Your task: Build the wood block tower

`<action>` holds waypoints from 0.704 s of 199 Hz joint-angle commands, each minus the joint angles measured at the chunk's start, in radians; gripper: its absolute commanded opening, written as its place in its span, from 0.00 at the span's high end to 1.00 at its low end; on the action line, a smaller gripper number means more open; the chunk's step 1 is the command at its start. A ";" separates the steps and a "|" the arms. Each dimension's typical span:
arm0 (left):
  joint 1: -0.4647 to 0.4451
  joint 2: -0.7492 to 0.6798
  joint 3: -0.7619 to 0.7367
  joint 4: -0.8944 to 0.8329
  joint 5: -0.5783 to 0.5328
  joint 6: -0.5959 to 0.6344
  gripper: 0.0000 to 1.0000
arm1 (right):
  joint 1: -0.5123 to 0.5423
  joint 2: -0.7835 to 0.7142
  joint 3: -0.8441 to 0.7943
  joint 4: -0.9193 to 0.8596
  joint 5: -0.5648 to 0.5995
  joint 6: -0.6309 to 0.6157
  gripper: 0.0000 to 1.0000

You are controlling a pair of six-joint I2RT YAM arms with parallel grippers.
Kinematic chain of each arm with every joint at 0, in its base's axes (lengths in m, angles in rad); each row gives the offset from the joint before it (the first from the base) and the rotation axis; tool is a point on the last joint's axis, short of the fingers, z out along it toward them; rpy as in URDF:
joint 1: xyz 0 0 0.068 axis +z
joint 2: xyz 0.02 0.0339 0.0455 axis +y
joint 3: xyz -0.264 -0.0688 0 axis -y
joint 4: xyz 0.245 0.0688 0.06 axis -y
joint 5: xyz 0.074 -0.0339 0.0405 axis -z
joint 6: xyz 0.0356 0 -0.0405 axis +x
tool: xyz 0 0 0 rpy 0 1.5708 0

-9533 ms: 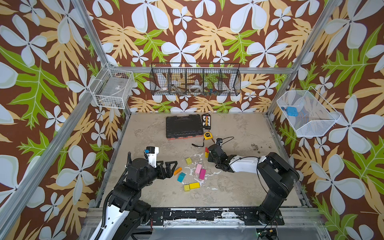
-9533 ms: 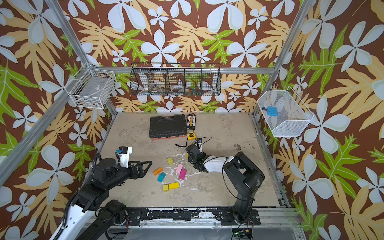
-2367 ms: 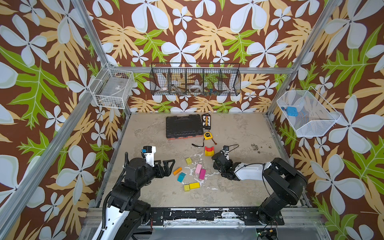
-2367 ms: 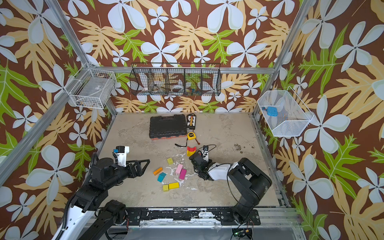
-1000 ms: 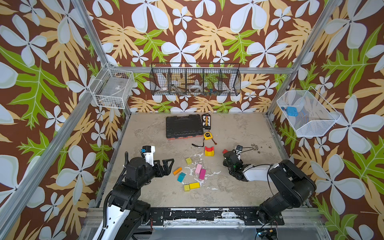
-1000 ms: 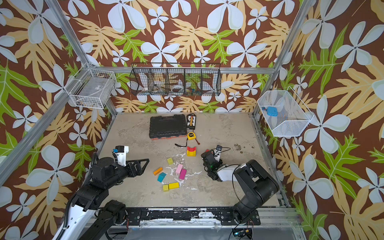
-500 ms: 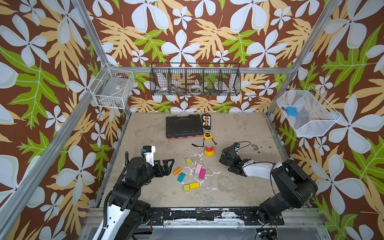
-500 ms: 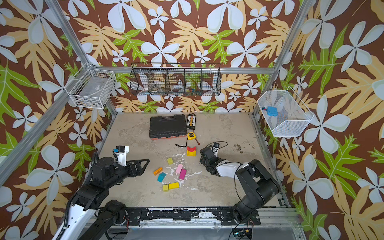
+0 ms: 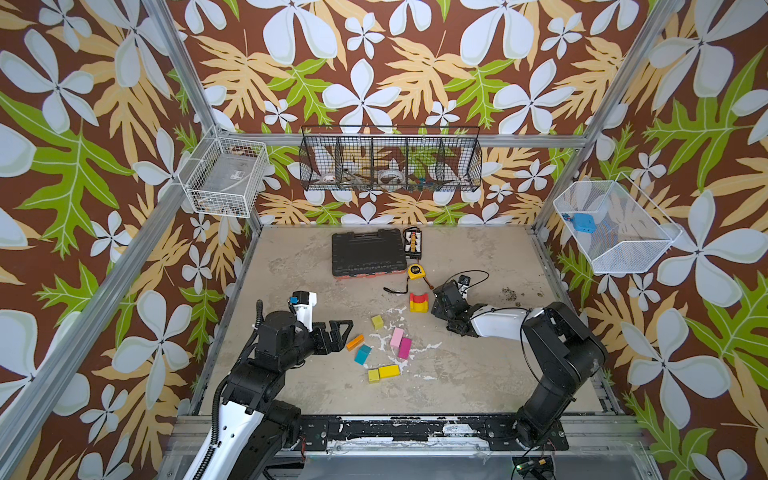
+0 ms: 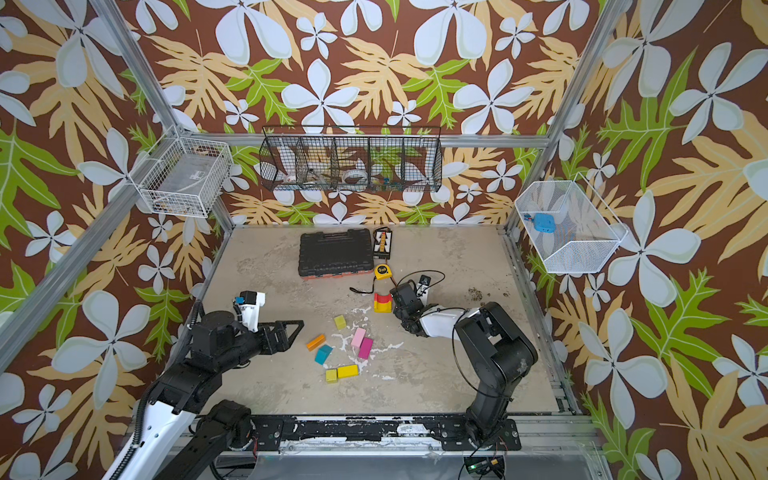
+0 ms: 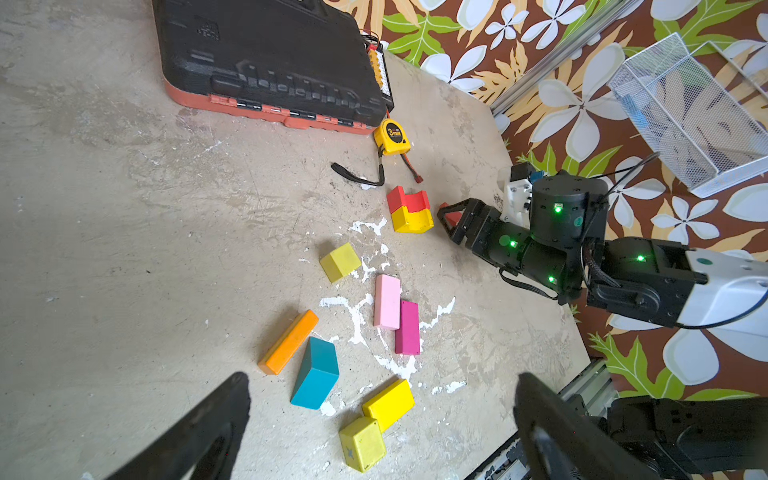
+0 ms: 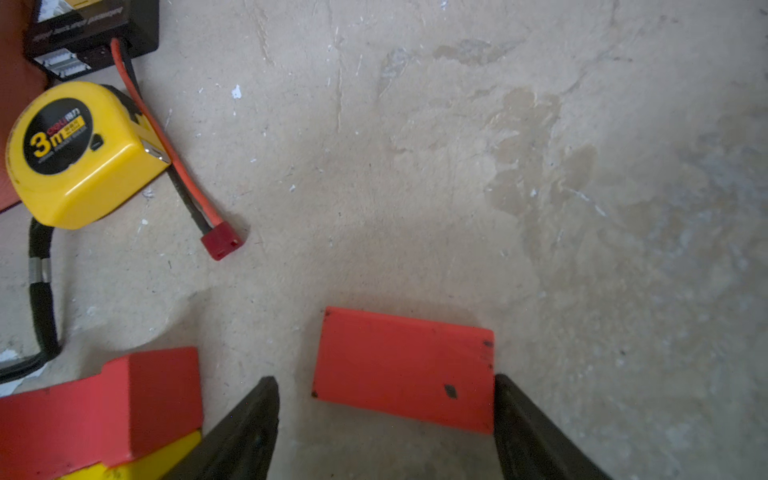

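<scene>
Wood blocks (image 11: pixel 387 301), matte painted bars and cubes, litter scuffed table (image 11: pixel 124 249).

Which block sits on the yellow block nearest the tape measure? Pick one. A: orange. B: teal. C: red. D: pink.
C: in the left wrist view the red block rests directly on the yellow block, close to the tape measure.

The arch (image 9: pixel 419 298) is red, the tape measure (image 9: pixel 415 272) yellow, the wallpaper (image 9: pixel 374 62) floral.
</scene>
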 commanded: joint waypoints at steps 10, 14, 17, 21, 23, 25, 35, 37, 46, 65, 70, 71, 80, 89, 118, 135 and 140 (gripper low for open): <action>0.001 0.001 -0.002 0.023 -0.005 0.010 0.00 | 0.000 0.035 0.034 -0.092 0.012 -0.011 0.21; 0.001 0.001 -0.002 0.023 -0.005 0.010 0.00 | 0.000 0.041 0.041 -0.097 0.014 -0.015 0.22; 0.001 0.001 -0.002 0.022 -0.005 0.010 0.00 | -0.001 0.045 0.045 -0.099 0.018 -0.016 0.23; 0.001 0.000 -0.002 0.023 -0.005 0.010 0.00 | 0.000 0.050 0.051 -0.103 0.019 -0.018 0.24; 0.001 -0.001 -0.002 0.023 -0.005 0.010 0.00 | -0.001 0.053 0.053 -0.105 0.019 -0.019 0.24; 0.001 -0.001 -0.002 0.023 -0.005 0.010 0.00 | -0.001 0.055 0.056 -0.106 0.020 -0.020 0.25; 0.001 -0.002 -0.002 0.023 -0.005 0.010 0.00 | -0.002 0.067 0.069 -0.116 0.024 -0.023 0.28; 0.000 -0.002 -0.002 0.023 -0.005 0.010 0.00 | -0.002 0.068 0.070 -0.118 0.024 -0.024 0.28; 0.001 -0.003 -0.002 0.023 -0.007 0.010 0.00 | -0.002 0.072 0.075 -0.118 0.025 -0.026 0.29; 0.000 -0.002 -0.002 0.022 -0.006 0.010 0.00 | -0.002 0.076 0.079 -0.125 0.034 -0.030 0.31; 0.001 -0.002 -0.002 0.023 -0.007 0.010 0.00 | -0.002 0.077 0.082 -0.128 0.037 -0.032 0.32; 0.001 -0.001 -0.002 0.023 -0.007 0.010 0.00 | -0.002 0.078 0.083 -0.129 0.037 -0.032 0.32; 0.001 -0.004 -0.002 0.023 -0.007 0.010 0.00 | -0.002 0.080 0.087 -0.136 0.043 -0.035 0.34; 0.000 -0.004 -0.002 0.023 -0.006 0.011 0.00 | -0.002 0.082 0.092 -0.140 0.045 -0.039 0.36; 0.000 -0.006 -0.004 0.023 -0.009 0.008 0.00 | -0.002 0.067 0.087 -0.144 0.046 -0.041 0.39; 0.000 -0.006 -0.004 0.022 -0.010 0.009 0.00 | -0.002 0.047 0.082 -0.142 0.041 -0.047 0.42; 0.000 -0.006 -0.004 0.024 -0.010 0.008 0.00 | -0.002 0.040 0.081 -0.144 0.039 -0.051 0.43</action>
